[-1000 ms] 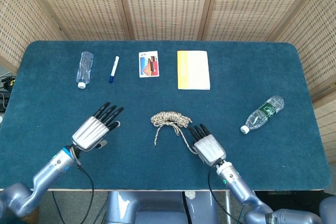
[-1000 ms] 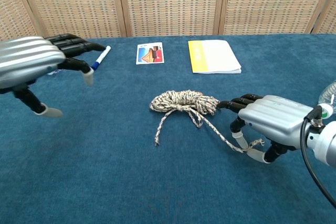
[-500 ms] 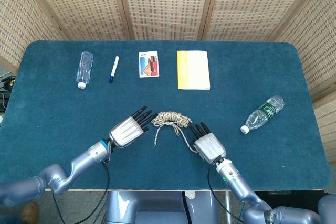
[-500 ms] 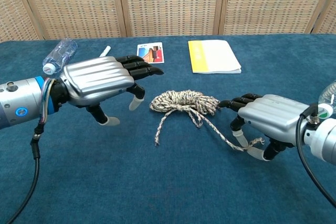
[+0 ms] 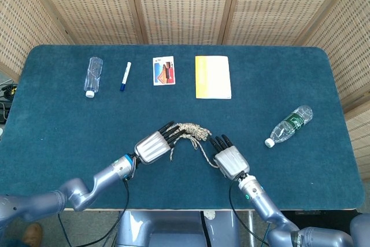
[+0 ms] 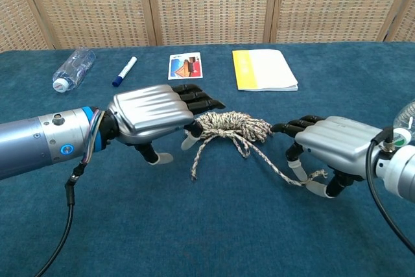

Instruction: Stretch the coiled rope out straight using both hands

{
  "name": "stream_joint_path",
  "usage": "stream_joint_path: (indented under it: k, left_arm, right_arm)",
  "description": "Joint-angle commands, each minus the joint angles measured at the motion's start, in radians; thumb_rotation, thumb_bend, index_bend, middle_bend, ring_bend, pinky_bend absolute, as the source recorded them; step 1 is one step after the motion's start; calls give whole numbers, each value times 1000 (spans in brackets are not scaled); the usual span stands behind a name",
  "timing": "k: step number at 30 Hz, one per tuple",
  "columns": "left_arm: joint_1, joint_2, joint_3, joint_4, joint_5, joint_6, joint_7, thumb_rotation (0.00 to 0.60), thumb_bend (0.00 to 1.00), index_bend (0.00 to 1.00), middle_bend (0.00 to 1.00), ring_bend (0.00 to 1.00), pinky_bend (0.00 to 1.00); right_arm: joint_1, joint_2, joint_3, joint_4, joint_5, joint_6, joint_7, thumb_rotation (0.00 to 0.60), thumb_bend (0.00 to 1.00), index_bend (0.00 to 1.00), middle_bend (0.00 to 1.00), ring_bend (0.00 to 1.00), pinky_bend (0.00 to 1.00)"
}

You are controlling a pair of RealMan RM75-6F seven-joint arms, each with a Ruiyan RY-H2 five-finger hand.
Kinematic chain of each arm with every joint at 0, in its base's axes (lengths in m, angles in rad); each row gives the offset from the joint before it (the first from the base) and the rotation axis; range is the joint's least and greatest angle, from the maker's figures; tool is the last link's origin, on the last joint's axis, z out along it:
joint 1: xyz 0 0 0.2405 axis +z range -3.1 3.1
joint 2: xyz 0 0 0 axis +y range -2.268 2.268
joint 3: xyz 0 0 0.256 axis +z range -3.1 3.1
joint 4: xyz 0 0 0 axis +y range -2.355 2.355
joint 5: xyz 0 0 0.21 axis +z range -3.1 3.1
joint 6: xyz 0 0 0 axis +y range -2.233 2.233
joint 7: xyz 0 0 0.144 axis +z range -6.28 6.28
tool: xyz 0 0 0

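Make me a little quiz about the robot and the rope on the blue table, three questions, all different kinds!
1. True or false: the rope is already stretched out straight.
2. Which hand has a loose rope end running under its fingers? A) left hand B) right hand
3. Fill in: lying between the marker and the yellow booklet at the far side of the table is a picture ____.

Key:
1. False, it is still a coiled bundle with two loose tails.
2. B
3. card
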Motion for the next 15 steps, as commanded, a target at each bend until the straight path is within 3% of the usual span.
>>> stream_joint_path:
  k: [1,15]
  left_arm:
    - [-12,-15,9,14,-2,-11,12,600,300,528,0,0,0]
    - [-66,-80,22,52,-51,-60,35,600,318,528,0,0,0]
  right_arm:
    - [1,-1,1,3,3,-1,3,600,392,605,0,0,0]
    - [3,-4,3,32,8,-3,59,600,392,606,0,0,0]
